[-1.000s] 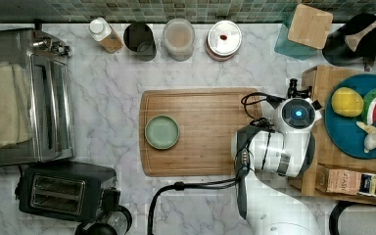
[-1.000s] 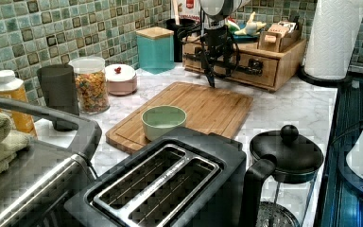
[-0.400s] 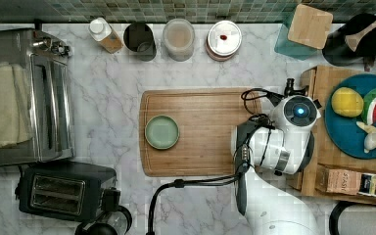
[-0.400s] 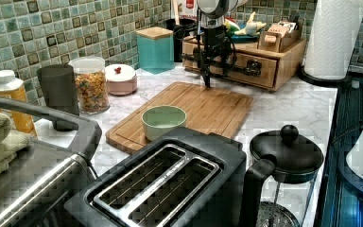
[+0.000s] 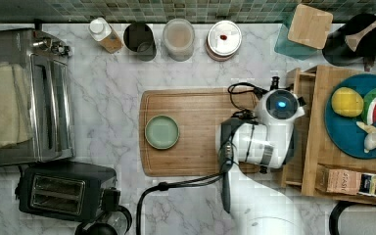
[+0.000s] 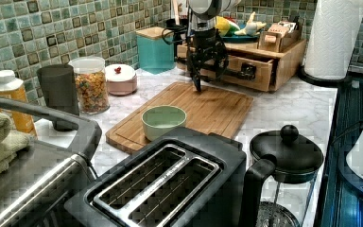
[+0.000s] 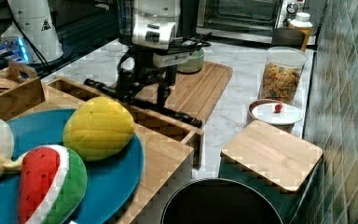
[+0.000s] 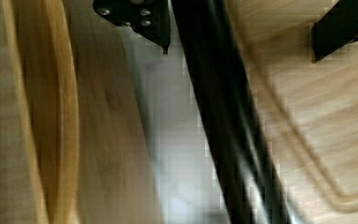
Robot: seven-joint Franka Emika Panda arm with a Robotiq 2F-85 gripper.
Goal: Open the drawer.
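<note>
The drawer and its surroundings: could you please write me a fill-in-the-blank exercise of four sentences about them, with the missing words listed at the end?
1. The cutting board carries one green ___.
2. The long bar handle of the drawer is ___ in colour.
3. The fingers of the gripper stand on either side of the handle without closing on it, so the gripper is ___.
4. On the blue plate, the plush fruit beside the watermelon toy is ___ in colour.

Missing words: bowl; black; open; yellow

Cutting board lies just before drawer front; green bowl well apart.
</note>
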